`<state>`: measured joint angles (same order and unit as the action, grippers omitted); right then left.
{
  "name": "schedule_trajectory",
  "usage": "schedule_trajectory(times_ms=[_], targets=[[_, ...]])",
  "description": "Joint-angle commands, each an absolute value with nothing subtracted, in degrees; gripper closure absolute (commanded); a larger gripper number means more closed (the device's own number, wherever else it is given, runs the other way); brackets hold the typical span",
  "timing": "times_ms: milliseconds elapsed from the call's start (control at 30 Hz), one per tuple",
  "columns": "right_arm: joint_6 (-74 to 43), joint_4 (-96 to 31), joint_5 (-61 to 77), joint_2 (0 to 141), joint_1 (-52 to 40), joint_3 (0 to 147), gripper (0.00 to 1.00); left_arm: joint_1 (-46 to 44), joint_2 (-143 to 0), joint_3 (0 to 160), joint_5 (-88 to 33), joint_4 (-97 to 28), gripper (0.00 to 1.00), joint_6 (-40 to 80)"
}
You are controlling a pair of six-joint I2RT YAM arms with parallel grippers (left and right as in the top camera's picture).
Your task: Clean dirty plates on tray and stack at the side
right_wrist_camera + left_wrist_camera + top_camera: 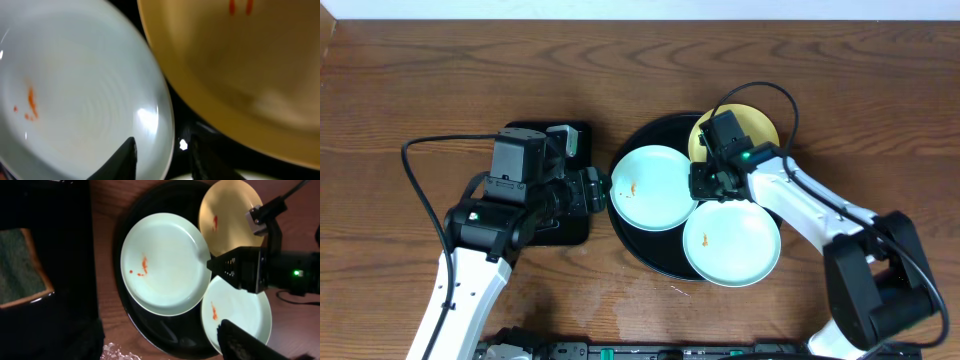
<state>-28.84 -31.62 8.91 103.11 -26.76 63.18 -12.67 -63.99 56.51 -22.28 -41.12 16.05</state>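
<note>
The round black tray [660, 255] holds three plates. A mint-blue plate [652, 187] with an orange smear lies on its left, a second mint-blue plate [732, 242] with a smear at its front right, and a yellow plate [760, 125] at the back, partly hidden by my right arm. My right gripper [703, 186] is open, its fingers [162, 160] straddling the right rim of the left mint-blue plate [75, 90], beside the yellow plate [240, 65]. My left gripper [597, 190] is open and empty [160, 350], left of the tray [165, 330].
A smaller black rectangular tray [545, 225] lies left of the round tray, under my left arm, with a green sponge [22, 267] in it. Light glares off the wooden table in front of the round tray.
</note>
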Motion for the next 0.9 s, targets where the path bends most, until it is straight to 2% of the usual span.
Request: schedule_trajectory(times_ms=[0, 167, 200, 267, 367, 467, 533, 633, 700, 733, 767, 867], targets=[[-34.81, -30.20, 6.61, 105.51, -27.03, 64.07, 0.73, -12.99, -65.12, 58.00, -21.32, -41.30, 0.34, 15.51], [-37.78, -26.96, 6.42, 108.66, -27.35, 64.07, 0.75, -12.99, -67.59, 57.98, -21.30, -41.30, 0.44, 15.51], [-37.67, -26.41, 6.28, 108.95, -27.44, 64.07, 0.79, -12.99, -68.27, 57.98, -21.28, -41.28, 0.47, 15.49], [-37.65, -25.54, 6.24, 109.21, -27.46, 64.07, 0.99, -13.02, -70.15, 57.98, -21.28, -41.25, 0.55, 15.49], [-37.21, -25.23, 6.22, 109.19, -27.40, 64.07, 0.99, -13.76, -73.01, 57.98, -20.97, -40.86, 0.63, 15.49], [-36.16, -25.19, 6.22, 109.19, -27.38, 64.07, 0.99, -15.57, -76.77, 57.98, -13.45, -41.08, 0.74, 15.31], [-35.62, -25.26, 6.24, 109.19, -27.38, 64.07, 0.99, -15.44, -77.56, 57.98, -7.81, -42.19, 0.77, 17.32], [-34.57, -25.32, 6.26, 109.19, -27.64, 64.07, 0.99, -13.52, -77.45, 57.98, 3.68, -44.62, 0.75, 26.57], [-34.57, -25.21, 6.48, 109.19, -27.64, 64.07, 0.99, -10.00, -77.62, 57.98, 9.39, -44.45, 0.68, 28.82], [-34.57, -25.08, 6.50, 109.19, -27.64, 64.07, 0.99, -8.49, -77.87, 57.98, 9.56, -43.83, 0.59, 28.71], [-34.54, -25.06, 6.48, 109.19, -27.64, 64.07, 0.99, -5.80, -78.61, 57.98, 9.45, -42.81, 0.43, 28.25], [-34.20, -25.02, 6.48, 109.19, -27.86, 64.07, 0.99, -2.59, -81.47, 57.98, 8.47, -40.99, 0.43, 23.62]])
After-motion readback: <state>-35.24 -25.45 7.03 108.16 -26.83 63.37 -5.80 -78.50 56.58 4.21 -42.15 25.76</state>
